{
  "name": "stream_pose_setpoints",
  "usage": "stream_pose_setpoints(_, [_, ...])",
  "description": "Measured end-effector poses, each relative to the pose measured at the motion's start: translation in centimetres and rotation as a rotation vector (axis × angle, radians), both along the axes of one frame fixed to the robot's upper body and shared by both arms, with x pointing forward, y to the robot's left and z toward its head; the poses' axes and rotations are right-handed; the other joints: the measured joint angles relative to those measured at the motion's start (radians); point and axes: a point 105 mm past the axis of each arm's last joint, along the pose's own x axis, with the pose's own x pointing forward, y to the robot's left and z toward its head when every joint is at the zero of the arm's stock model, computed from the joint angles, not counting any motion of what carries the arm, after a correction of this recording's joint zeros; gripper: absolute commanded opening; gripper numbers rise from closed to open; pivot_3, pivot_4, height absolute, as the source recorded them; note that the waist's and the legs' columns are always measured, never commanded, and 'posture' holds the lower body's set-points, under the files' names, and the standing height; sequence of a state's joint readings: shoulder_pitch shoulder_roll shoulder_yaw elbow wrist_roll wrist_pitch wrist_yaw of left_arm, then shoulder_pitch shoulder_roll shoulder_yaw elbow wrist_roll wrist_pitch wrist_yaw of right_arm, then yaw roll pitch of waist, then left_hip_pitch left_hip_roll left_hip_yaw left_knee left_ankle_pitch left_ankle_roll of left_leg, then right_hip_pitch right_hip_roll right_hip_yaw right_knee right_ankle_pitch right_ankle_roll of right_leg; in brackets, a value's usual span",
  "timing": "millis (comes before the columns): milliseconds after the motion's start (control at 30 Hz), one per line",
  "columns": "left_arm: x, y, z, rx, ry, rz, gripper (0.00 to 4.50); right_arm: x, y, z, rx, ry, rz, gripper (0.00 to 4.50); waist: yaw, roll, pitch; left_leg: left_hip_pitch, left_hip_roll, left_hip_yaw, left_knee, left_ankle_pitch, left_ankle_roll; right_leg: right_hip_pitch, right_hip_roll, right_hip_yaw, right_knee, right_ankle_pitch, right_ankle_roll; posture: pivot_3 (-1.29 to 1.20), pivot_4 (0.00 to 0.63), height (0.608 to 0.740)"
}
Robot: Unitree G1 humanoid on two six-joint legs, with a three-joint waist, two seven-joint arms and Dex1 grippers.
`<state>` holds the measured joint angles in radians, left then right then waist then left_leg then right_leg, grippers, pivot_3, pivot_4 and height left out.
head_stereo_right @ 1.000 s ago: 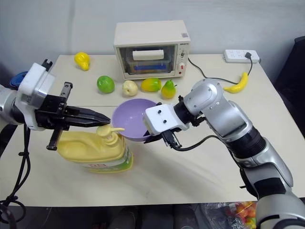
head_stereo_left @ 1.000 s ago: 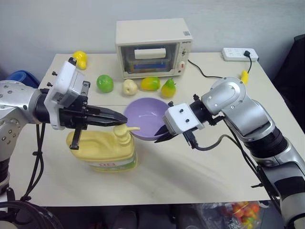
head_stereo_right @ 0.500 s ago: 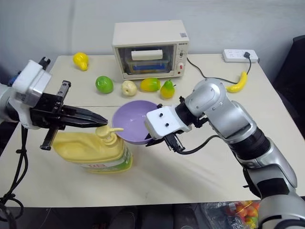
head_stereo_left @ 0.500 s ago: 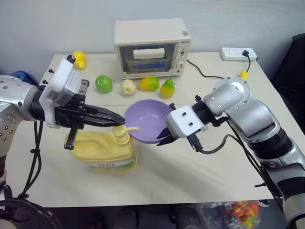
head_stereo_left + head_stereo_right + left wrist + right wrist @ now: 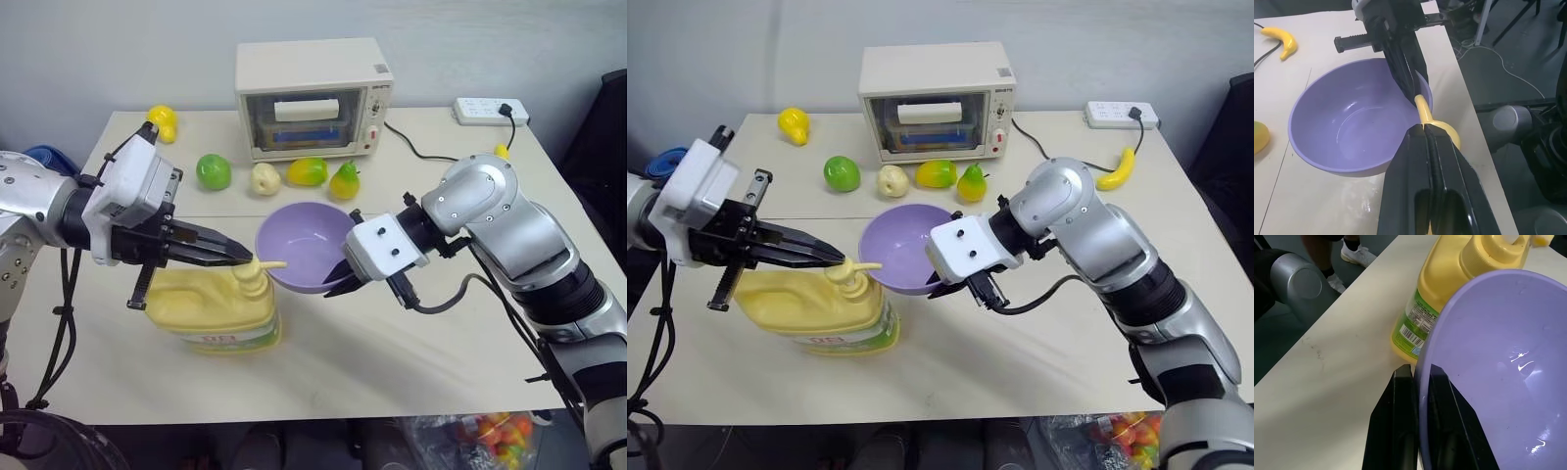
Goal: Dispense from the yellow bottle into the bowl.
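Note:
The yellow bottle (image 5: 211, 308) stands on the table at the left front, its pump spout (image 5: 274, 263) reaching over the near-left rim of the purple bowl (image 5: 306, 245). My left gripper (image 5: 245, 258) is shut, and its tips rest on top of the pump head (image 5: 1445, 135). My right gripper (image 5: 338, 284) is shut on the bowl's right rim (image 5: 1422, 367), one finger inside and one outside. The bowl (image 5: 1352, 122) looks empty and sits slightly tilted toward the bottle (image 5: 1449, 279).
A cream toaster oven (image 5: 313, 96) stands at the back of the table. In front of it lie a green apple (image 5: 216, 171) and several small fruits (image 5: 309, 171). A banana (image 5: 1114, 176) and a power strip (image 5: 490, 110) are at the back right.
My left gripper has barely moved, keeping its tips at the pump head. The right gripper and the bowl have stayed where they were.

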<state>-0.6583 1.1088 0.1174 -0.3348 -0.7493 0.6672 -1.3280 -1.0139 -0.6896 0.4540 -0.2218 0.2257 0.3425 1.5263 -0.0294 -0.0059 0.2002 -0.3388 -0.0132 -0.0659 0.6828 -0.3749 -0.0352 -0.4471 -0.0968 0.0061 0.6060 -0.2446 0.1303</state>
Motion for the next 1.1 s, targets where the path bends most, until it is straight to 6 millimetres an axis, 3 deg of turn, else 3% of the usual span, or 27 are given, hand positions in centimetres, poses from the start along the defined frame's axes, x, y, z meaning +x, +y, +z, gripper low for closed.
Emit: stream_pose_setpoints(1100, [0.02,0.09,-0.18,0.086,-0.043,-0.073,0.02,-0.58,-0.09,0.92,0.021,-0.028,0.038,0.0,0.0,0.0,0.0,0.003,0.0,0.0,0.0,0.0,0.0,0.001,0.0,0.0,0.004,0.0,0.0,0.0,0.15,0.74])
